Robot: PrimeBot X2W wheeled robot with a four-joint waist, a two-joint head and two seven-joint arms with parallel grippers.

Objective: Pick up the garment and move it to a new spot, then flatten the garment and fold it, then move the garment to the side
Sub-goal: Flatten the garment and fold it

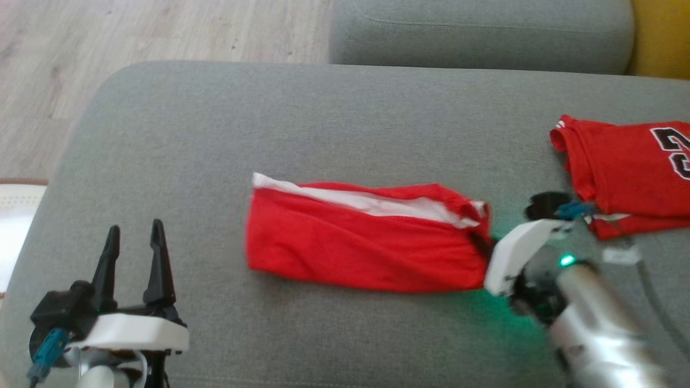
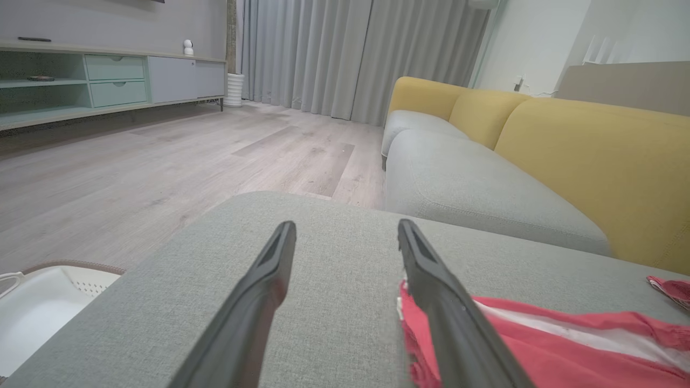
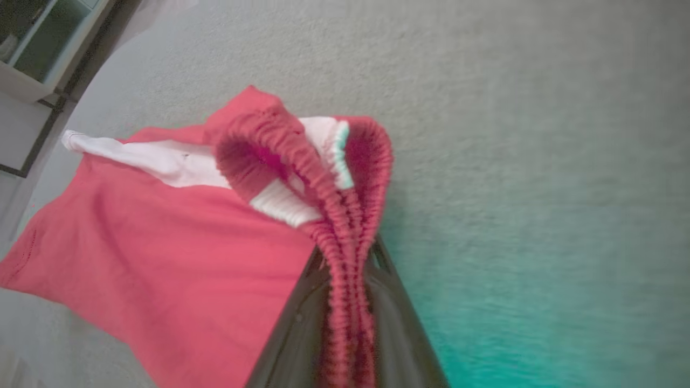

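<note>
The garment (image 1: 366, 237) is a pair of red shorts with a white side stripe, lying folded along its length in the middle of the grey cushion (image 1: 323, 124). My right gripper (image 1: 485, 245) is at its right end, shut on the gathered elastic waistband (image 3: 345, 242), which bunches up between the two dark fingers (image 3: 302, 323). My left gripper (image 1: 135, 237) stands open at the lower left, well clear of the shorts. From the left wrist, the shorts' left edge (image 2: 539, 345) lies just right of the open fingers (image 2: 431, 291).
A red jersey (image 1: 630, 172) with a black number lies at the cushion's right edge. A second grey seat (image 1: 480, 32) and yellow backrest (image 2: 593, 161) lie beyond. A white basket (image 2: 48, 302) stands on the wooden floor (image 1: 81, 43) at the left.
</note>
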